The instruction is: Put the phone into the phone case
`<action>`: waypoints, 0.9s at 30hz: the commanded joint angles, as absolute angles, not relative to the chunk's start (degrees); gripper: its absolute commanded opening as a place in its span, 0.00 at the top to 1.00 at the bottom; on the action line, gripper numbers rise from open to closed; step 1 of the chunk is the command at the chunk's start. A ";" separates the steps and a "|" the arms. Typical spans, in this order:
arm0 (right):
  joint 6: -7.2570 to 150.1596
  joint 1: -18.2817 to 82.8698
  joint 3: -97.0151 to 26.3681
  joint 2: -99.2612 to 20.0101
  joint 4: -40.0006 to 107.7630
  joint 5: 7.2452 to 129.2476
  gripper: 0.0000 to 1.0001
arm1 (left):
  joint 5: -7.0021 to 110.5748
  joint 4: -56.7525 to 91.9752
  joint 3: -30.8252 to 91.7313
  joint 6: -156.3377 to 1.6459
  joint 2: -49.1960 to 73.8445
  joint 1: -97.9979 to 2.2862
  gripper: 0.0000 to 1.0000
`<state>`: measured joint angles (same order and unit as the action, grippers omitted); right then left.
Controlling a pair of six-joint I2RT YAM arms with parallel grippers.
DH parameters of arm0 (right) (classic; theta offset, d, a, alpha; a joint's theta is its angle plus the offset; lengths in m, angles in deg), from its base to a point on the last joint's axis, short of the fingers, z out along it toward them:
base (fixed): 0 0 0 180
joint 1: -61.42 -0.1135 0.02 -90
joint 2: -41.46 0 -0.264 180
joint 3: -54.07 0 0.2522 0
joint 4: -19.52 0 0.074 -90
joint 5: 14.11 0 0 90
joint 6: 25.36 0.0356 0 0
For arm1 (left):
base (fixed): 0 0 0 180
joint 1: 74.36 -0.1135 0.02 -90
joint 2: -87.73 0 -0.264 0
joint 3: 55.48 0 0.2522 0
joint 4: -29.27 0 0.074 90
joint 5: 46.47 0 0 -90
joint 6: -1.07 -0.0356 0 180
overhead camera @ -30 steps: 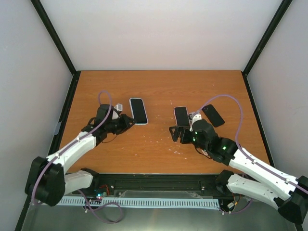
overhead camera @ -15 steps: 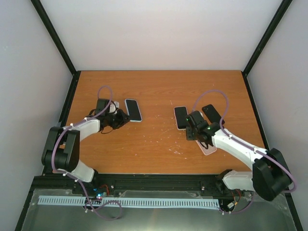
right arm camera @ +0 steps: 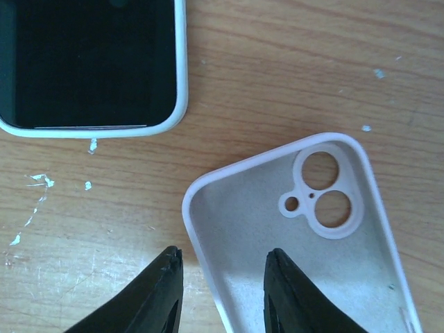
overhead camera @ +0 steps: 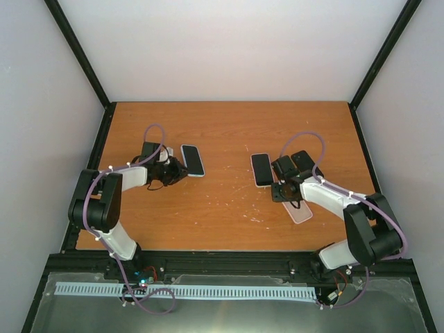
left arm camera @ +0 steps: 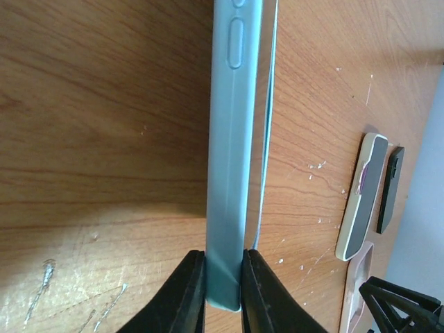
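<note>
An empty white phone case lies inside-up on the table, also seen in the top view. My right gripper is low over its corner. The fingers straddle the case's side wall with a gap on each side, so the gripper is open. A bare black phone lies just beyond, partly hidden by the right arm. My left gripper is shut on the edge of a light-blue cased phone, which lies at the left.
A phone in a white case lies left of the right gripper, its lower end in the right wrist view. Black frame rails border the wooden table at both sides and along the near edge.
My right gripper has moved right, onto the empty case, and its jaws have narrowed from wide open. My left gripper has shifted the light-blue cased phone slightly left.
</note>
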<state>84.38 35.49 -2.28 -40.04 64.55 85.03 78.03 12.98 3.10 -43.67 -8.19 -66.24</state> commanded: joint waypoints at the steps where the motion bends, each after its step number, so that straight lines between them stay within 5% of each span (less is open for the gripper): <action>1: 82.48 36.11 -2.52 -42.07 62.52 81.93 0.68 | 77.92 14.59 5.87 -45.31 -8.25 -66.71 0.83; 5: 82.42 36.15 -2.41 -43.23 62.03 80.80 0.71 | 76.00 12.42 6.02 -45.56 -6.98 -66.71 0.70; 16: 82.77 35.74 -0.99 -41.67 62.18 77.98 0.97 | 72.62 2.12 5.24 -47.00 5.29 -66.71 0.01; 27: 90.87 30.28 -0.18 -36.44 57.75 66.97 0.97 | 72.95 -4.87 2.69 -49.31 19.82 -66.71 0.01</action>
<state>85.26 33.76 -1.51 -38.75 61.93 74.28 73.00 -1.49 3.74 -47.10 15.22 -66.28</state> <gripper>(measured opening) 0.029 0.995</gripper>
